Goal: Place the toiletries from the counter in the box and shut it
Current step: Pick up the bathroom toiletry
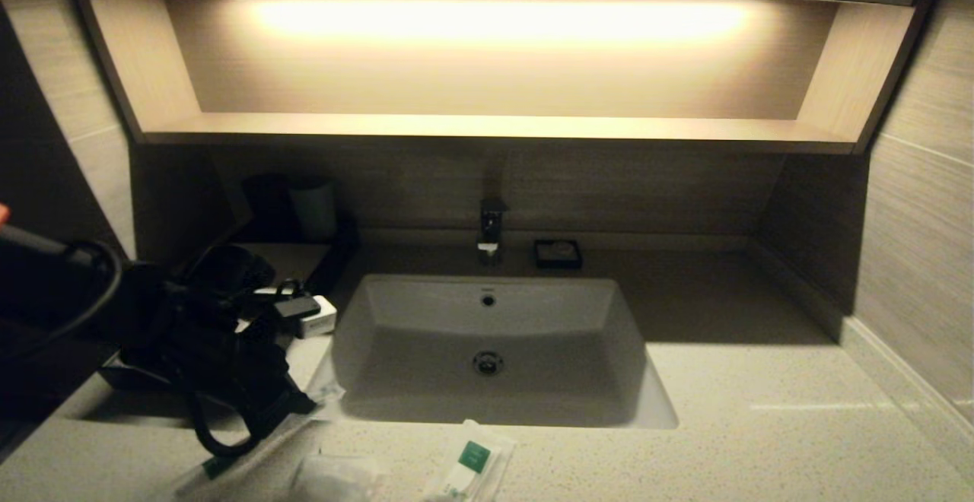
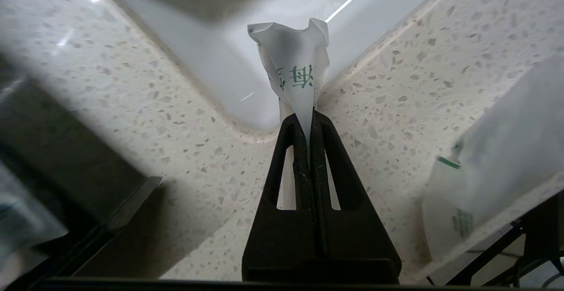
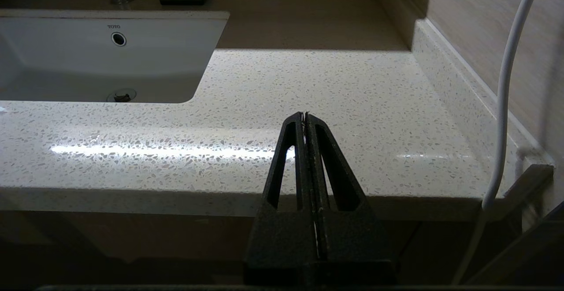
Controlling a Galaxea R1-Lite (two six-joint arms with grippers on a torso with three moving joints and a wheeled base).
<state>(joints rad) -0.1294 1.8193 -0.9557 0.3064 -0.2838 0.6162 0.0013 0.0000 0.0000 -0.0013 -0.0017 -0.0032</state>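
Pinched hard together, the black fingers [image 2: 304,150] of our left gripper [image 2: 309,117] clamp a long, slim white sachet [image 2: 296,70] near one end, most of it reaching back under the gripper, with its long axis in line with the fingers and its crumpled, wider end pointing away from the wrist. It is thin, frosted plastic film printed with green characters, creased into a loose cone past the tips. We hold it above the rounded corner of the white sink [image 2: 229,61], where the glossy basin meets the speckled stone counter [image 2: 141,106]. More packets [image 1: 473,460] of the same white film with green labels lie flat on the counter's front edge, just beside the arm. On the left side of the counter, a dark open box [image 2: 110,203] sits near the gripper; what it holds is hard for us to make out. Our right gripper [image 3: 305,115] hangs off the counter's front edge to the right of the sink, fingers pressed together on nothing.
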